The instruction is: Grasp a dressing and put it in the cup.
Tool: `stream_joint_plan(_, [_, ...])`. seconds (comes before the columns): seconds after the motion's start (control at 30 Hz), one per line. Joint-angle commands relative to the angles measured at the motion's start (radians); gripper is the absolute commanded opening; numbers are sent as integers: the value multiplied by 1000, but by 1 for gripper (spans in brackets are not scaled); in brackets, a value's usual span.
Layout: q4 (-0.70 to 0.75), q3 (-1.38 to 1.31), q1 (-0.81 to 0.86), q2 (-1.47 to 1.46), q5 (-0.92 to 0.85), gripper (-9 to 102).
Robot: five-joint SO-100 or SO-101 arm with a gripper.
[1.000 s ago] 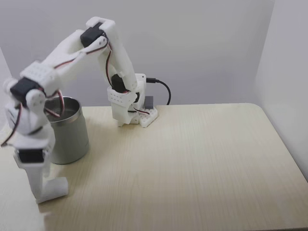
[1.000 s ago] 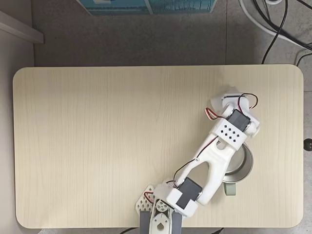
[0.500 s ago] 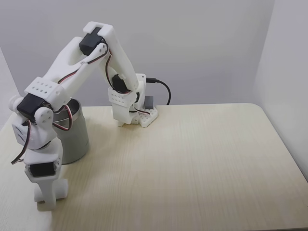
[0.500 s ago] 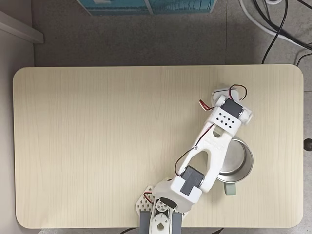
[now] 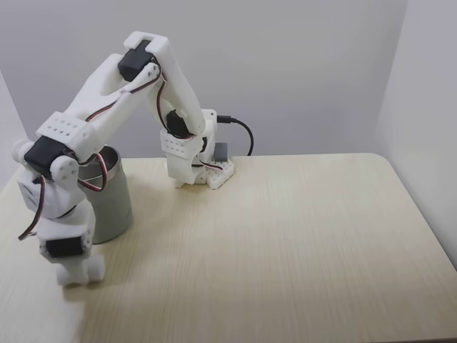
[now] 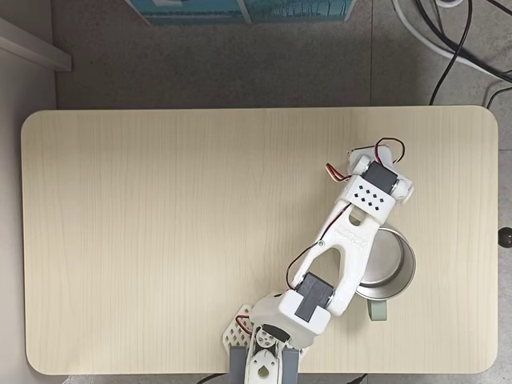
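The cup (image 5: 114, 204), a pale grey-green steel tumbler, stands at the table's left in the front fixed view. In the top-down fixed view the cup (image 6: 404, 272) is at lower right, with the forearm crossing its left rim. My white gripper (image 5: 77, 275) points down just in front of the cup, slightly above the table. A small white rounded lump, the dressing (image 5: 93, 270), sits at its tips and appears held between the fingers. From above, the wrist (image 6: 376, 188) covers the gripper and the dressing.
The arm's base (image 5: 196, 161) stands at the back of the table with a black cable (image 5: 239, 128) behind it. A wall lies close to the left of the front view. From above, a teal box (image 6: 240, 8) and floor cables (image 6: 456, 40) lie beyond the table.
The gripper first slid along the table beside the cup, then rose a little off the surface. The white lump at its tips came up with it.
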Motion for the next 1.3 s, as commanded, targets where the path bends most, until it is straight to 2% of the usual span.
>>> stream_joint_plan(0.0, [103,104,5,-121,34,0])
stream_joint_plan(0.3, [457,425,14,-210,67,0])
stream_joint_plan(0.47, [592,578,26,-216,71,0])
stream_joint_plan(0.73, [600,554,35,-393,71,0])
stream_joint_plan(1.07, [598,230,109,-626,-81,0])
stream_joint_plan(1.27, [589,5,213,-853,-221,0])
